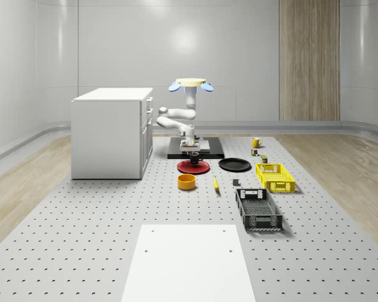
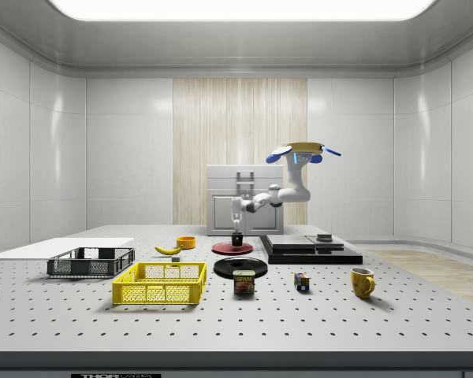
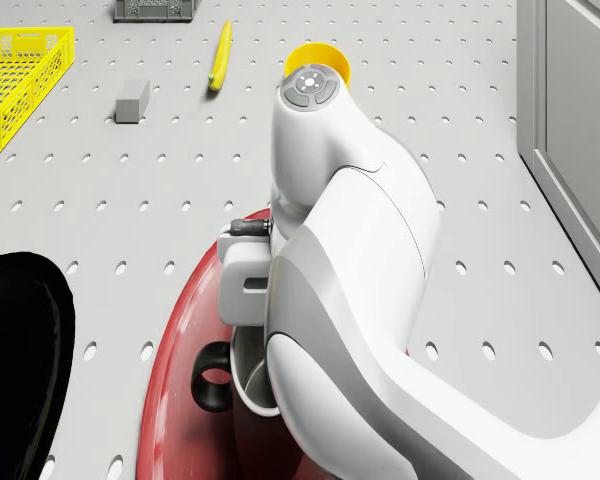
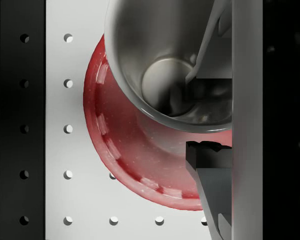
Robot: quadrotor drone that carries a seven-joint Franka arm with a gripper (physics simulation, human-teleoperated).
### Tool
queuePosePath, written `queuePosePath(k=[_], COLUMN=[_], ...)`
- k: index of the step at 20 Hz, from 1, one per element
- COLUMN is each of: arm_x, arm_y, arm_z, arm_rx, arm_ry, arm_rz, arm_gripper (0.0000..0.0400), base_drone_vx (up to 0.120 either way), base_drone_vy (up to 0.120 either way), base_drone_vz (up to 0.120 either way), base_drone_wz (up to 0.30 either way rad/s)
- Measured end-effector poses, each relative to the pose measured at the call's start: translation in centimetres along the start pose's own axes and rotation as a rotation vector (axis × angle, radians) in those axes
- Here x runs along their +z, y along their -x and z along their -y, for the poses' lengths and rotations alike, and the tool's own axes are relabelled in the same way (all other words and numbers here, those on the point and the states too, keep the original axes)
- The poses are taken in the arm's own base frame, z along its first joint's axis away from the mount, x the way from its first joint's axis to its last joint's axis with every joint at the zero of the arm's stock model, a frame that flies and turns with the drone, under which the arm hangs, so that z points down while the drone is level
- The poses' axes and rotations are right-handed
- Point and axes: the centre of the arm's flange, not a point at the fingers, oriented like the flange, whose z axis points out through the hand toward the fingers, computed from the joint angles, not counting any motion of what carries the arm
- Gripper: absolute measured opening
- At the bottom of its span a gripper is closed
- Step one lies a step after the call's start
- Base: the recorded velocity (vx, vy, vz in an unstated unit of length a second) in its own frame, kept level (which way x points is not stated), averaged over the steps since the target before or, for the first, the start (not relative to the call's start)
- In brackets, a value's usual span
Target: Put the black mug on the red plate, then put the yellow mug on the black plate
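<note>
We have the gripper (image 4: 202, 112) clenched on the rim of the black mug (image 4: 170, 65), one finger inside and one outside, right over the red plate (image 4: 140, 165), with the drone (image 2: 302, 150) hovering behind the plate; we judge the mug should settle flat near the plate's middle before we let go. Further from the plate, the yellow crate (image 1: 275, 177) and the black crate (image 1: 258, 209) look empty, and the yellow mug (image 1: 255, 142) stands well apart.

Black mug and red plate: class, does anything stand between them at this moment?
Nothing visible does. The gripper holds the black mug directly over the red plate, with the drone hovering above the dark platform beside it.
</note>
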Motion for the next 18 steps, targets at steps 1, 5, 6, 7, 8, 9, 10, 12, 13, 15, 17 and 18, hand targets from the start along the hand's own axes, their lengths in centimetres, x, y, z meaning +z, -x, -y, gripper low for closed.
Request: queuePosePath(k=[1, 5, 6, 7, 8, 9, 10, 12, 13, 15, 17, 18], arm_x=[0.0, 0.2, 0.2, 0.2, 0.2, 0.4, 0.5, 1.0, 1.2, 1.7, 1.9, 1.9], arm_y=[-0.2, -1.1, -1.4, -1.7, -1.9, -2.1, -2.3, -2.5, -2.6, -2.7, -2.8, -2.8], arm_z=[0.2, 0.3, 0.2, 0.0, -0.1, -0.2, -0.3, -0.4, -0.5, -0.6, -0.6, -0.6], arm_rx=[0.000, 0.000, 0.000, 0.000, 0.000, 0.000, 0.000, 0.000, 0.000, 0.000, 0.000, 0.000], arm_ry=[0.000, 0.000, 0.000, 0.000, 0.000, 0.000, 0.000, 0.000, 0.000, 0.000, 0.000, 0.000], arm_rz=[0.000, 0.000, 0.000, 0.000, 0.000, 0.000, 0.000, 0.000, 0.000, 0.001, 0.001, 0.001], arm_gripper=[0.0110, 0.0110, 0.0110, 0.0110, 0.0110, 0.0110, 0.0110, 0.0110, 0.0110, 0.0154, 0.0251, 0.0284], base_drone_vx=[0.000, 0.000, 0.000, 0.000, 0.000, 0.000, 0.000, 0.000, 0.000, 0.000, 0.000, 0.000], base_drone_vy=[0.000, 0.000, 0.000, 0.000, 0.000, 0.000, 0.000, 0.000, 0.000, 0.000, 0.000, 0.000], base_drone_vz=[0.000, 0.000, 0.000, 0.000, 0.000, 0.000, 0.000, 0.000, 0.000, 0.000, 0.000, 0.000], base_drone_wz=[0.000, 0.000, 0.000, 0.000, 0.000, 0.000, 0.000, 0.000, 0.000, 0.000, 0.000, 0.000])
